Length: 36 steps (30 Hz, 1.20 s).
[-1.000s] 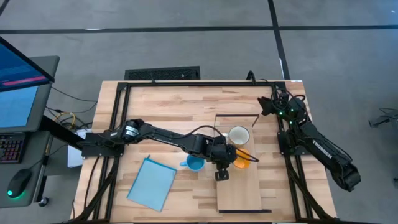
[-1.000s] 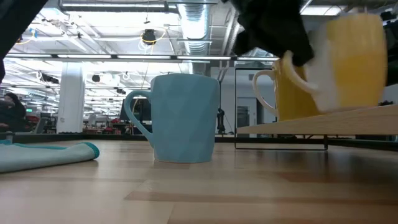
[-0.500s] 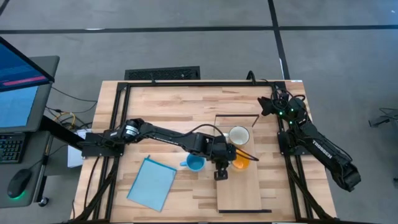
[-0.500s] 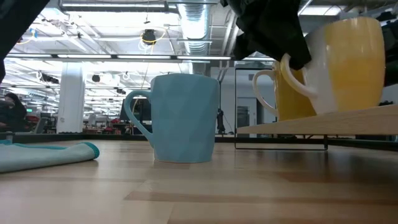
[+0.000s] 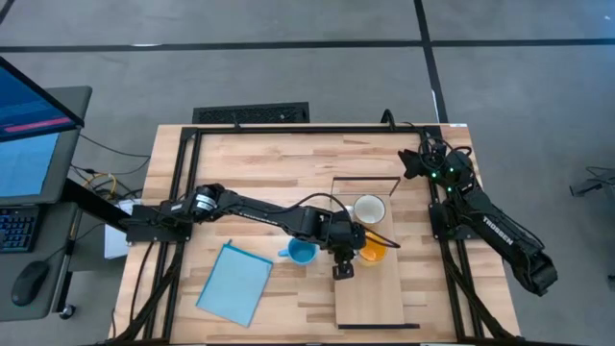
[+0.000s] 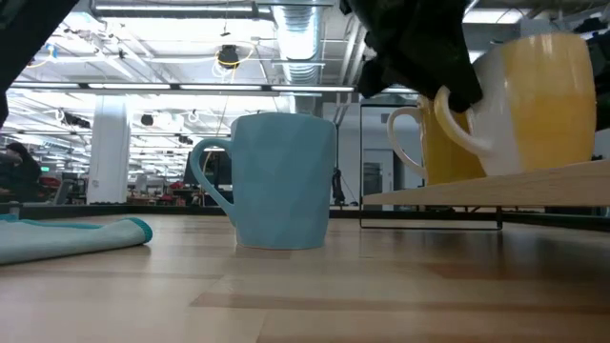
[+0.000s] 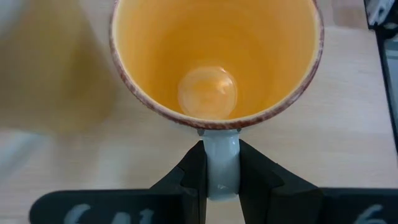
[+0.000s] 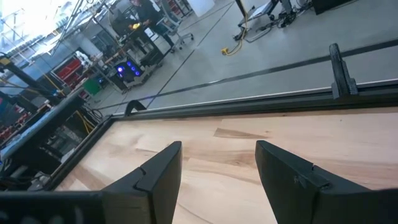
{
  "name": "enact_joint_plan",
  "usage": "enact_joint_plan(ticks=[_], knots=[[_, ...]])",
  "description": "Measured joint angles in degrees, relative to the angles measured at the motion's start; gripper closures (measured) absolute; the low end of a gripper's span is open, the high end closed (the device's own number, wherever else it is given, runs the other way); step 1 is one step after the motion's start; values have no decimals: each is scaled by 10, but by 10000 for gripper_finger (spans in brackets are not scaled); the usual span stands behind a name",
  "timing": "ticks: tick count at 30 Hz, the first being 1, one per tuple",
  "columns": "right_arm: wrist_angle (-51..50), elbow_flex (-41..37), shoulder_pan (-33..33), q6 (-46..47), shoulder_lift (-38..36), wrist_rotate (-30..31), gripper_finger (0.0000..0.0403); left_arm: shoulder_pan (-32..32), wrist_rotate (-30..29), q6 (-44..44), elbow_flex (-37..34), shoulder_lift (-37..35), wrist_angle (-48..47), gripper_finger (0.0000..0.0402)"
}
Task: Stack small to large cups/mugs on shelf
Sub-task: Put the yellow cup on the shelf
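Observation:
An orange mug (image 5: 374,251) with a pale handle is on the light-wood shelf board (image 5: 370,293), in my left gripper (image 5: 352,252), which is shut on it. It shows from above in the left wrist view (image 7: 217,56) and at the right of the low view (image 6: 548,100). A mustard-yellow mug (image 5: 370,209) stands on the board just beyond it. A light blue mug (image 5: 302,252) stands on the table left of the board. My right gripper (image 5: 415,161) is open and empty at the table's far right. My left gripper pinches the orange mug's pale handle (image 7: 221,146) between its two fingers (image 7: 189,177), one on each side. It comes from the table's left, slanting down. The mug is upright, its base at the board's top; whether it rests there I cannot tell.
A flat light-blue cloth (image 5: 235,282) lies on the table at the near left. The shelf board has a thin dark frame at its far end (image 5: 366,180). The board's near half is bare wood.
My left gripper has lowered the orange mug a little toward the shelf board. The mug was blurred with motion a second ago and is now moving only slowly.

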Motion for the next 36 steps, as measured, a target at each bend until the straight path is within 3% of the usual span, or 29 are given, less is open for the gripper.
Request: enact_joint_plan(ticks=[8, 26, 36], knots=[[0, 0, 0, -9, 0, 0, 177, 5, 29, -5, 1, 12, 20, 358], [0, 0, 0, -29, 0, 0, 177, 6, -11, 18, 21, 8, -47, 355], [0, 0, 0, -28, 0, 0, 177, 7, 2, 50, 21, 8, -40, 340]])
